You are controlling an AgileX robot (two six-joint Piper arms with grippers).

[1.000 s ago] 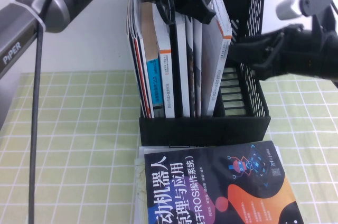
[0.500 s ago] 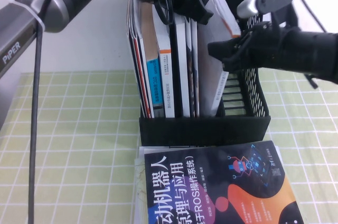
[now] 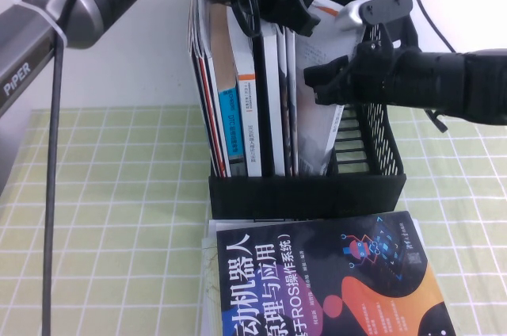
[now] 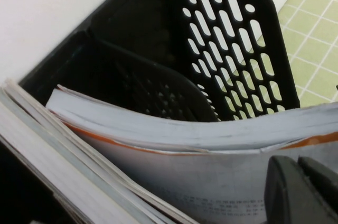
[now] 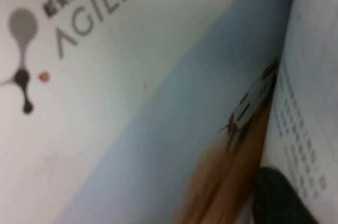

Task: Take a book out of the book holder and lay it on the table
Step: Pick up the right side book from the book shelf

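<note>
High view: the right gripper (image 3: 321, 86), reaching in from the right at mid-height of the rack, has its black fingers pinched on the front edge of the large white and pale grey paperback book (image 3: 317, 126), which leans in the right-hand compartment of the tall black plastic book holder (image 3: 372, 154) with perforated side walls and a low front lip. The book's top tilts toward the rack's right wall, and its lower edge sits inside the holder behind the lip. In the right wrist view, pale pages and a cover printed with grey lettering fill the frame, with one dark fingertip (image 5: 282, 197) pressed against them.

The left gripper (image 3: 289, 3) hangs over the top of the rack, its black body just above the upright books; whether its fingers are open or closed cannot be told. The left wrist view looks down on the curved top edge of the book (image 4: 190, 134) with its orange stripe.

Left of the gripped book stand several thin volumes, among them a blue-spined book (image 3: 230, 126). In front of the holder, a black and orange book with big white Chinese characters (image 3: 325, 280) lies flat on the light green, white-gridded table (image 3: 103, 217).
</note>
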